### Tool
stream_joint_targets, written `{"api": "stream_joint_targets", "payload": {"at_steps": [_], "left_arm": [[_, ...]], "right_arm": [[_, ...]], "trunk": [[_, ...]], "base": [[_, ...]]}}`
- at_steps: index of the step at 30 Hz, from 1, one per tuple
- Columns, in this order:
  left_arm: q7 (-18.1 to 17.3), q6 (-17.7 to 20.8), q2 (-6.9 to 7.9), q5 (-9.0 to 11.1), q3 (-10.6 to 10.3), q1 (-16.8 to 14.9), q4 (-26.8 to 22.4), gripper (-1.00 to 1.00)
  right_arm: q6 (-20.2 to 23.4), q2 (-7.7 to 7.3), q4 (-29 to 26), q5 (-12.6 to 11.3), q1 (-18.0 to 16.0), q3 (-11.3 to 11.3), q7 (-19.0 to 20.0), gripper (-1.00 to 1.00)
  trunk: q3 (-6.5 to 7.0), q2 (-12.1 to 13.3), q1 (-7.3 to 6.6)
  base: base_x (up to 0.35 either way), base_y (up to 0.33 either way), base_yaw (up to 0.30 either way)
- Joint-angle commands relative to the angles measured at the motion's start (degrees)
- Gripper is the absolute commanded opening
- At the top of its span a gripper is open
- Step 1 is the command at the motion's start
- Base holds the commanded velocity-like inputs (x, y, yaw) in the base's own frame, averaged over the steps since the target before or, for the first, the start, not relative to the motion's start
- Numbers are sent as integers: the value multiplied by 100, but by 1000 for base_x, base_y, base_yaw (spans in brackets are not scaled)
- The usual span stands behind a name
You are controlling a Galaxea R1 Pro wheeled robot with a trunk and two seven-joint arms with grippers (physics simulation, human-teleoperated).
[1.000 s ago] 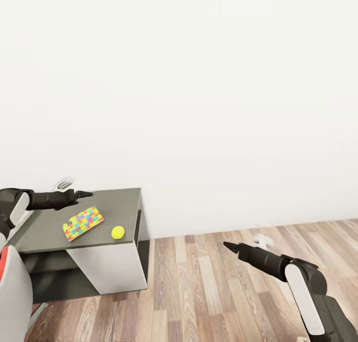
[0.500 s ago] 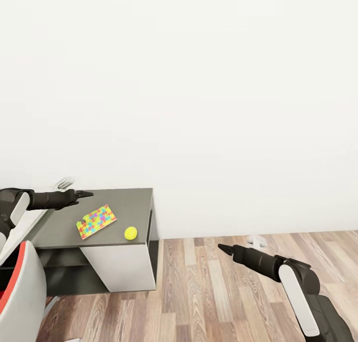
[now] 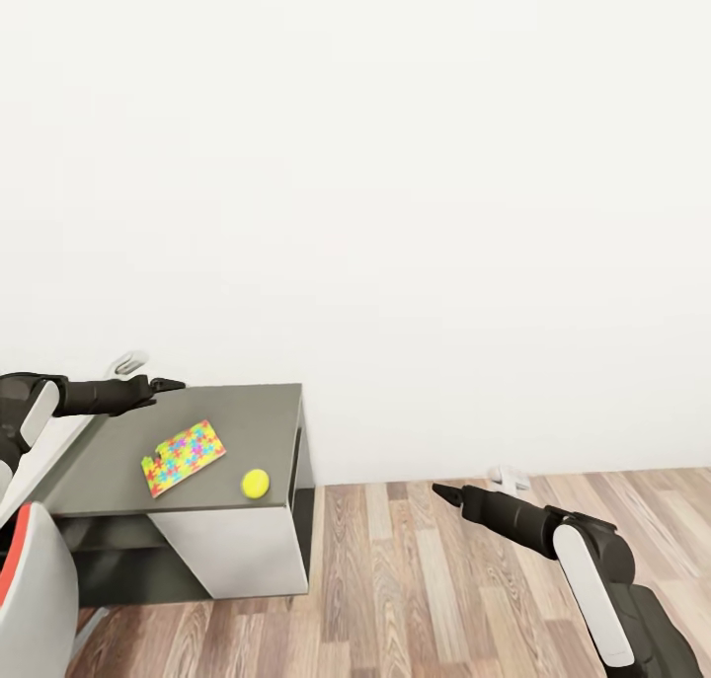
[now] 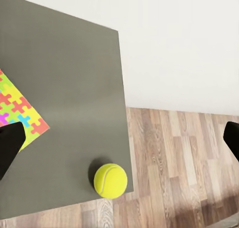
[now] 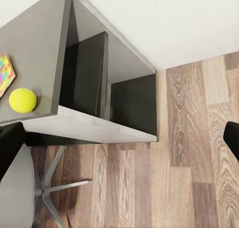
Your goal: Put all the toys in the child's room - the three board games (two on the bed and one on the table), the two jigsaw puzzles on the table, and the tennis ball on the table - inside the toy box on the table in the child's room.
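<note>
On the desk (image 3: 118,461), at the head view's 8 o'clock, a jigsaw puzzle (image 3: 183,457) lies flat with the tennis ball (image 3: 255,482) near it, toward the desk's end by the wood floor (image 3: 434,589). The left end effector (image 3: 166,385) hovers over the desk's far edge, fingers spread. The right end effector (image 3: 441,489) hangs over the floor at 5 o'clock, fingers apart, holding nothing.
</note>
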Motion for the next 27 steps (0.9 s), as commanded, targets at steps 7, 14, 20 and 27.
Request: {"api": "stream_joint_targets", "payload": {"at_steps": [7,14,20,27], "left_arm": [[-21,23,3,-9,8,-6,1,100],[-21,23,3,-9,9,-7,1,100],[-21,23,0,-9,11,-6,1,100],[42,27,32,-89,3,-8,1,100]], "right_arm": [[27,-3,-11,45,-4,-22,59,100],[32,2,-12,49,-7,-18,59,100],[36,-1,-10,37,-8,-18,59,100],[36,-1,-11,38,-8,-18,59,100]], "trunk": [[-12,-11,5],[-12,-11,5],[-12,-11,5],[-12,-11,5]], "base": [[149,33,0],[20,4,0],[3,1,0],[0,0,0]]}}
